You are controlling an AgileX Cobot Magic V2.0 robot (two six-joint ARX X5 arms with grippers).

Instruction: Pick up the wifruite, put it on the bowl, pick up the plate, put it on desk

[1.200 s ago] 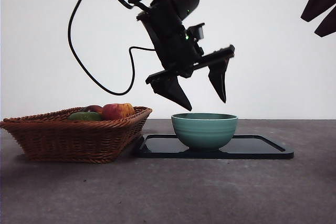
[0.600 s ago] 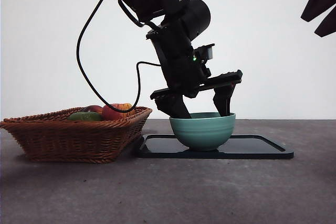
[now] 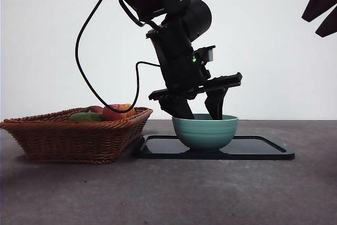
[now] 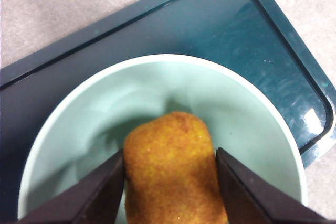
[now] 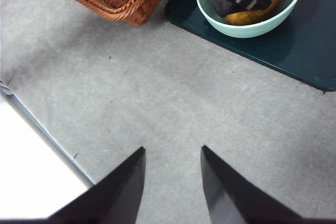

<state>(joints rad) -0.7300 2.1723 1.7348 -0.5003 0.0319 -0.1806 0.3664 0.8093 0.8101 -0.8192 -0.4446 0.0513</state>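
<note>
The orange-brown wifruite [image 4: 170, 166] lies inside the teal bowl [image 3: 205, 130], which stands on the dark plate [image 3: 258, 148] on the grey desk [image 3: 168, 193]. My left gripper [image 3: 199, 114] reaches down into the bowl [image 4: 157, 87], and its two jaws press against either side of the wifruite. In the front view the bowl's wall hides the fruit and the fingertips. The right wrist view shows the wifruite [image 5: 262, 9] in the bowl [image 5: 252, 27] under the left arm. My right gripper [image 5: 172, 156] hangs open over bare desk, well away from the plate [image 5: 310, 56].
A wicker basket [image 3: 73, 135] stands just left of the plate, holding a red-and-yellow apple [image 3: 118, 111] and a green fruit [image 3: 84, 116]. The left arm's cable loops above the basket. The right arm shows as a black tip [image 3: 321, 3] at the top right.
The left gripper came down from above the bowl into it, and its wide-open jaws drew together around the fruit. The right arm has stayed put.
</note>
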